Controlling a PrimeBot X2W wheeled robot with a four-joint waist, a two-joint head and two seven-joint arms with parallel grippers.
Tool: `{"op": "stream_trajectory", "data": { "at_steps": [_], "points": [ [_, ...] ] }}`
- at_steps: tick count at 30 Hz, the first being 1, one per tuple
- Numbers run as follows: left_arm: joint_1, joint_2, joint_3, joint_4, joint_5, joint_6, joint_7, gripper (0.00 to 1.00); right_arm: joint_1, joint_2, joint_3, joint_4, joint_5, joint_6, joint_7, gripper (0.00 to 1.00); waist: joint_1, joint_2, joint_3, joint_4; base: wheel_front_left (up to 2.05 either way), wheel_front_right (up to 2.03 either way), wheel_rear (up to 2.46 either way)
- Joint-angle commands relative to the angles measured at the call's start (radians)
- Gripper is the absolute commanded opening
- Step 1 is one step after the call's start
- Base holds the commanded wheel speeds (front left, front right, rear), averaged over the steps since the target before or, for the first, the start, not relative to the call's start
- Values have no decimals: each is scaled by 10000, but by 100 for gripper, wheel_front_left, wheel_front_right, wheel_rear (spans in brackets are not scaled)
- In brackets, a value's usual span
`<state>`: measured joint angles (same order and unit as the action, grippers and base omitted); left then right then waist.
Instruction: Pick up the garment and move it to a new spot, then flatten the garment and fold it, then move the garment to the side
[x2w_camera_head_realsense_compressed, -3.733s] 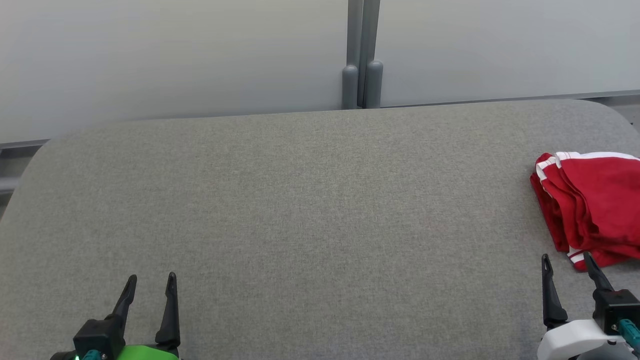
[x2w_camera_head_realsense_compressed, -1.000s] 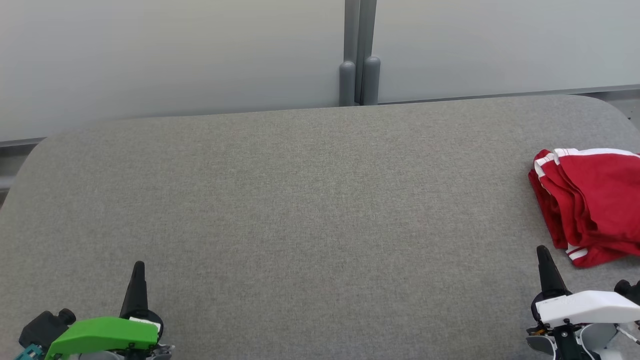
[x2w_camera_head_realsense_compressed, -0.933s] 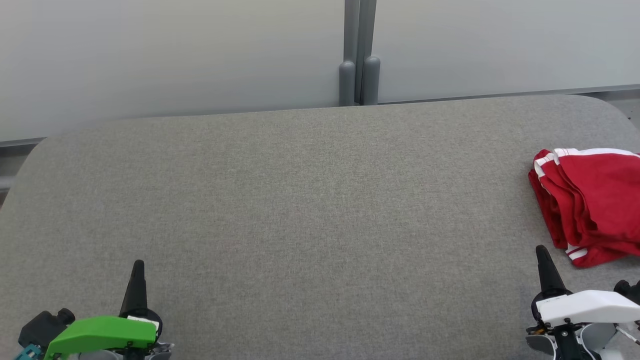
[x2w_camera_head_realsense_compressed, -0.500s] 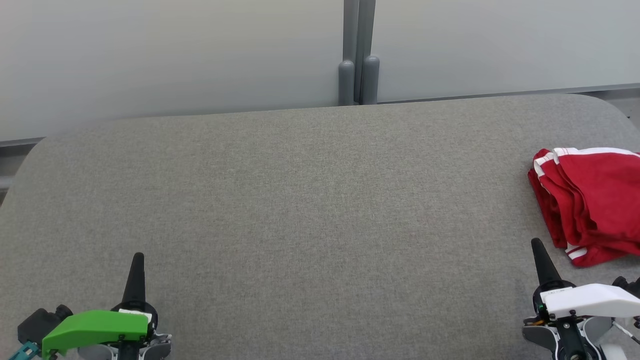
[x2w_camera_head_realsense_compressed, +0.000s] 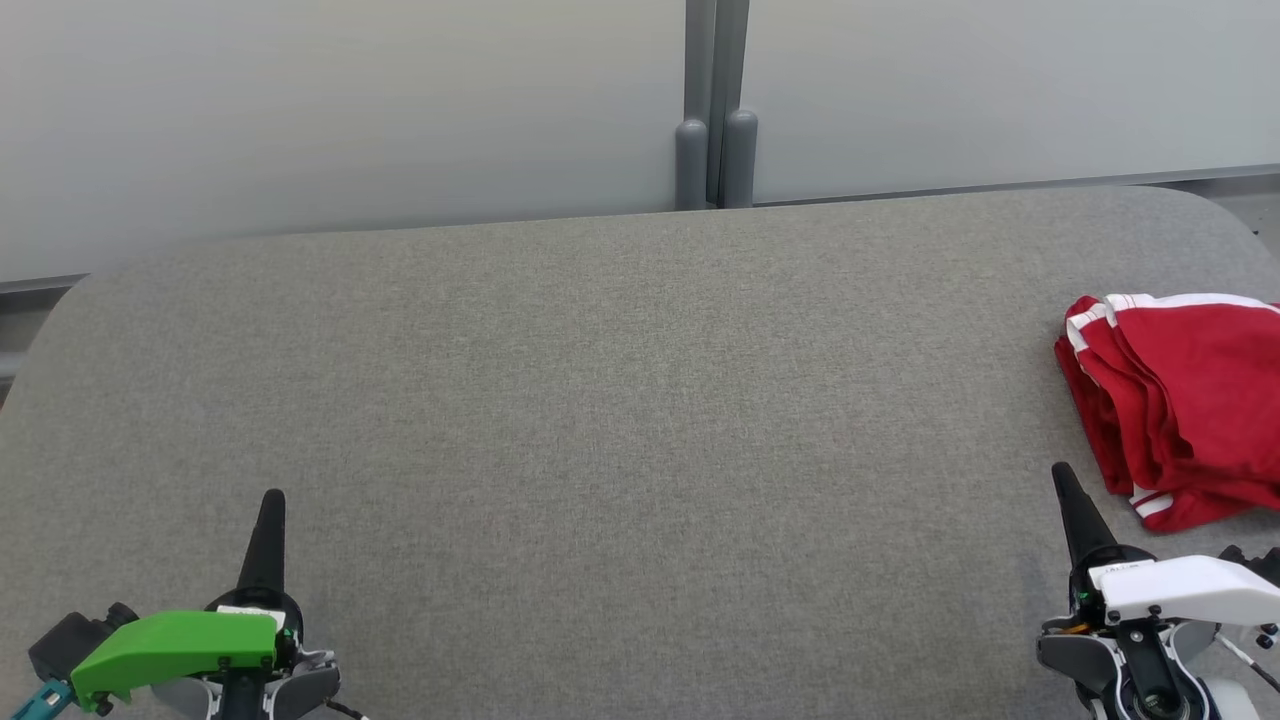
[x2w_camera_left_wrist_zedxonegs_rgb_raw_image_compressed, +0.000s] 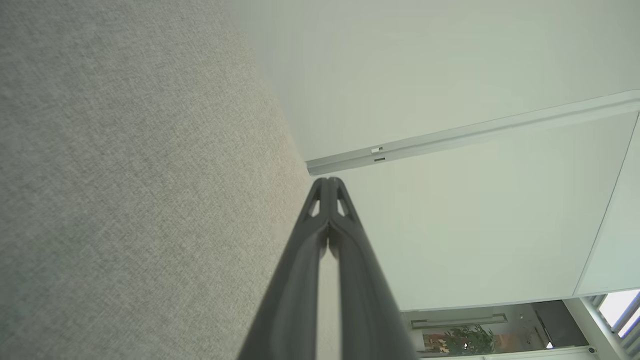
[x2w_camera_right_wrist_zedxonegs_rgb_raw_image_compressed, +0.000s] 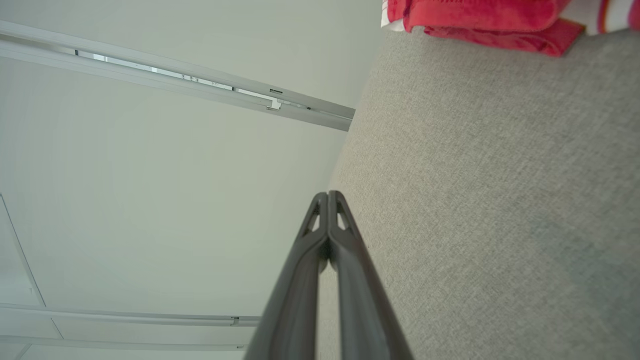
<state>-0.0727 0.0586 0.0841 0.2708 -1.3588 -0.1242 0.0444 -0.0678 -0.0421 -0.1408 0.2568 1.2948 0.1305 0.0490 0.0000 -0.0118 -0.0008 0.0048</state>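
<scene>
Garment status first: red cloth garment w/ white stripe trim (x2w_camera_head_realsense_compressed: 1185, 400) lay as a layered stack at the right edge of the grey woven-fabric surface (x2w_camera_head_realsense_compressed: 600, 400), roughly midway btwn far & near edges, partly cut off by the head view's right side. Layers sat one over another, stripe trim showing at the stack's far-left corner & near end. Lower layers looked a bit rumpled, not crisp.

Toward the near-left corner, the left gripper (x2w_camera_head_realsense_compressed: 272, 500), green-housed w/ long dark fingers, had its fingers pressed together w/ nothing in them. Toward the near-right corner, the right gripper (x2w_camera_head_realsense_compressed: 1060, 475), white-housed, was likewise closed up & empty, its tip near the stack's near end but apart from it. Right wrist view showed red cloth beyond the fingertips w/ bare grey fabric btwn.

Progress, as a judgement: cloth looked folded & already parked at the side, both tools off it, so pick-up, flatten, fold & side move all appeared done. Little seemed left, maybe tidying the rumpled lower layers.

Writing: no brand, label or print readable on garment or surface. A small mark on the right gripper's white housing was too small to read.
</scene>
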Motion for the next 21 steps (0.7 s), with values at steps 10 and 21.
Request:
{"op": "stream_trajectory", "data": {
  "at_steps": [10, 21],
  "points": [
    [-311, -16, 121, -112, -898, -77, 267, 0, -283, -82, 88, -88, 1127, 5, 259, 0, 0, 95, 12, -14, 0, 0, 0],
    [-413, -51, 208, -159, -1701, -77, 474, 0, -391, -95, 151, -87, 2115, 5, 471, 0, 0, 105, 24, -29, 0, 0, 0]
  ]
}}
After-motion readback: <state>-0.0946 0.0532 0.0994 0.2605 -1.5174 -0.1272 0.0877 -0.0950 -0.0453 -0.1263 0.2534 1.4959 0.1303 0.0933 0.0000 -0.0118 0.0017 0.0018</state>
